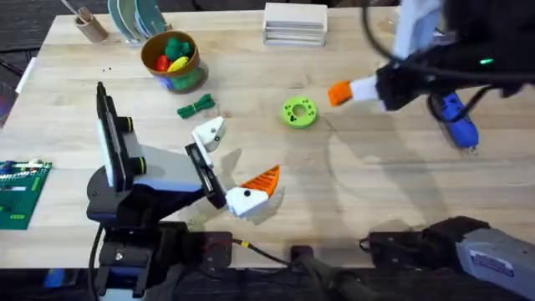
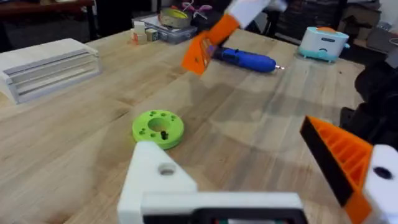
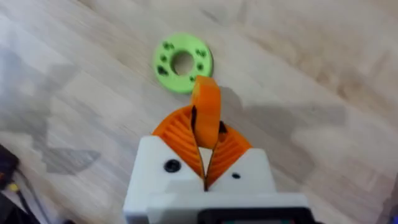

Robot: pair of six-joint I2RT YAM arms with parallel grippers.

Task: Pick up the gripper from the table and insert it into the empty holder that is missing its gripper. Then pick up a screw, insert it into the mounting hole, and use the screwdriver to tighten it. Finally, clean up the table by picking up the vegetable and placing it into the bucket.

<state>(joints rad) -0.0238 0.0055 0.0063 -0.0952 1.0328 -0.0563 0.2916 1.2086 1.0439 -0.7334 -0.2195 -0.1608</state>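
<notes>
Pale wood planks are spreading across the whole table (image 1: 393, 192), and the right gripper (image 1: 338, 93) is hovering above them, its ribbed orange fingers (image 3: 177, 132) pressing together on the loose orange gripper (image 3: 206, 109), which is sticking out edge-on beyond their tips. Just past it on the wood, the green disc (image 1: 298, 112) is lying flat (a dark screw seems to be standing in one of its small holes in the left wrist view). Behind the right arm, toward the table's right edge, the blue screwdriver (image 1: 457, 122) is lying on its side, metal tip pointing toward the near edge.

Over on the left, the left gripper (image 1: 227, 165) is sitting low with its jaws spread wide: one side is carrying an orange finger (image 1: 262, 178), while the other is the bare white holder (image 1: 209, 134), its mounting hole showing. Beside the holder, the dark-green vegetable (image 1: 196, 106) is resting on the table, and just beyond that the orange-brown bucket (image 1: 172, 58) is standing, already holding colourful toy pieces.
</notes>
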